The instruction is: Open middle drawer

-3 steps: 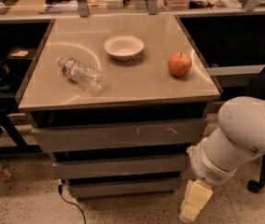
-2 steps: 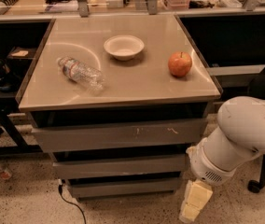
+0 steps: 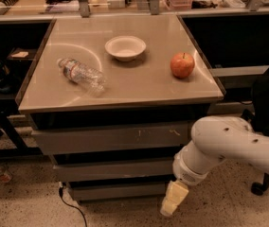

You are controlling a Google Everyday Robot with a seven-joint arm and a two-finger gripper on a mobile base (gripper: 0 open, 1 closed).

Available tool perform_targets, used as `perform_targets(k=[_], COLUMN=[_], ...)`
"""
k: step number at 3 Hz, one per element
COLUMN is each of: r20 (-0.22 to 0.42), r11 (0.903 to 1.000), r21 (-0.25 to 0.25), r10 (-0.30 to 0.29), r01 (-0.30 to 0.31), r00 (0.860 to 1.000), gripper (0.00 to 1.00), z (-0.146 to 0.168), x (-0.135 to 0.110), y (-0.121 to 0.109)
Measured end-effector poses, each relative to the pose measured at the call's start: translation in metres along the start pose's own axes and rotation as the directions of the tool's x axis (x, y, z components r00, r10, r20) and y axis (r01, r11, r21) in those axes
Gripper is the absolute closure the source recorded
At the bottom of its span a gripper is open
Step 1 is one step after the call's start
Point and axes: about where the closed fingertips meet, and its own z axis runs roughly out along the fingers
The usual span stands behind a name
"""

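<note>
The middle drawer [image 3: 113, 169] sits shut in the stack under the desk [image 3: 139, 86]. It is a plain grey front with no handle, between the widest front [image 3: 108, 139] above it, which bears pale scratch marks towards its right side, and the narrowest front [image 3: 118, 191] below it, near the floor. All three fronts lie flush in their stepped column, each set a little further in than the one above. The white arm [image 3: 229, 143] comes in from the right edge, bends down past the right end of the middle drawer, and ends in the pale yellow pincer [image 3: 174, 198]. The pincer hangs tip-down above the speckled floor, beside the right end of the narrowest front and lower than the middle drawer. It has hold of nothing that shows, and I cannot tell whether it is open or shut. On the desk, a clear plastic bottle [image 3: 81, 73] lies on its side towards the left. A label wraps its middle, but the print cannot be read. A shallow cream bowl [image 3: 125, 48] stands upright further back near the centre. A red apple [image 3: 182, 65] rests to the right, well apart from both. A dark cable [image 3: 72, 205] trails across the floor at the cabinet's lower left corner.
</note>
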Motion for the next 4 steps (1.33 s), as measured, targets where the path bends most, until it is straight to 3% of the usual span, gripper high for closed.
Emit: perform_targets(k=[1,2,4], r20=[0.020,0.019,0.083], r11=[0.9980,0.9981,0.9980], r21=[0.025,0.024,0.055], r10=[0.058,0.056,0.025], r01=[-0.058,-0.056,-0.030], r00=[0.998,0.998,0.996], gripper=[0.00,0.00,0.00], z=[0.033,0.033,0.091], x=[-0.004,-0.004,-0.009], y=[-0.025,-0.025,-0.064])
